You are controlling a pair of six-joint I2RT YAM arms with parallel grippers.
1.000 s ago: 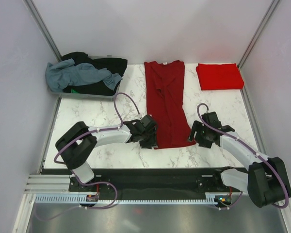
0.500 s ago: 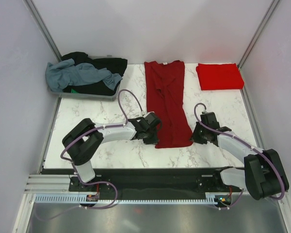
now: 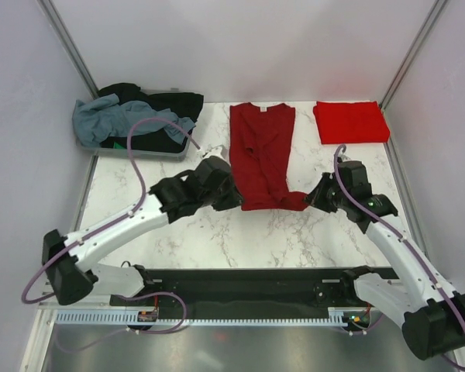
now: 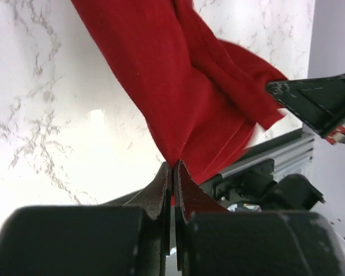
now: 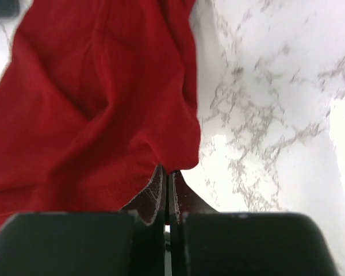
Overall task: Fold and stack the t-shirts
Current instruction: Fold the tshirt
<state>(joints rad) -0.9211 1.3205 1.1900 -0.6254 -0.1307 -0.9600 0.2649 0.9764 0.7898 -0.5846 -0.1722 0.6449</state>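
A dark maroon-red t-shirt lies lengthwise on the marble table, neck at the far side. Its near hem is lifted off the table and raised almost straight up, sagging between the arms. My left gripper is shut on the hem's left corner; the wrist view shows the cloth pinched at my left gripper. My right gripper is shut on the right corner, with cloth hanging from my right gripper. A brighter red t-shirt, folded to a rectangle, lies at the back right.
A grey tray at the back left holds a heap of grey-blue, black and green cloth. Frame posts and pale walls close in both sides. Bare marble lies in front of the lifted hem.
Both grippers closed on the maroon shirt's near corners, then lifted the hem almost straight up, so the shirt's near part now bunches upward.
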